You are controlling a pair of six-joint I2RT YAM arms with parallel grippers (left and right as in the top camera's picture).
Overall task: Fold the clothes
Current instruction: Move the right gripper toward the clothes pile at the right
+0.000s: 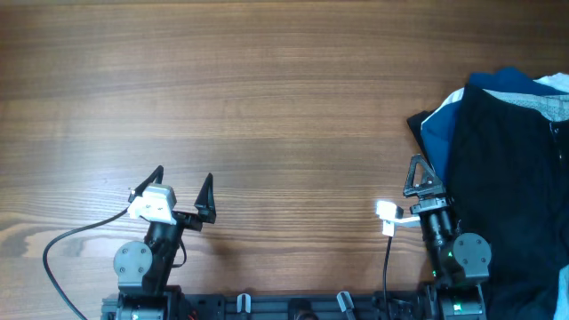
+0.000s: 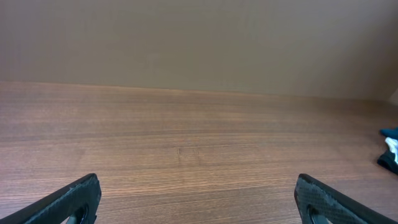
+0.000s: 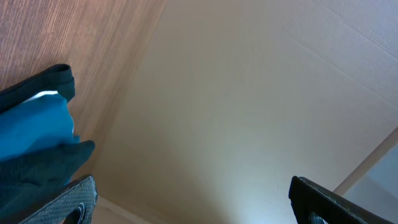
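The black garment (image 1: 507,178) lies bunched at the table's right edge, on top of a royal blue garment (image 1: 440,124), with a pale grey-white strip (image 1: 533,100) at its top. My right gripper (image 1: 418,171) is turned on its side just left of the pile, open and empty. In the right wrist view (image 3: 193,193) its jaws frame only the wall, with blue cloth (image 3: 31,124) and dark cloth (image 3: 46,168) at the left. My left gripper (image 1: 182,188) is open and empty over bare table at the front left, and the left wrist view (image 2: 199,196) shows the same.
The wooden table (image 1: 267,89) stretches wide between the arms and the far edge. A sliver of light blue fabric (image 1: 563,293) shows at the bottom right corner. The pile's edge (image 2: 390,152) shows at the far right of the left wrist view.
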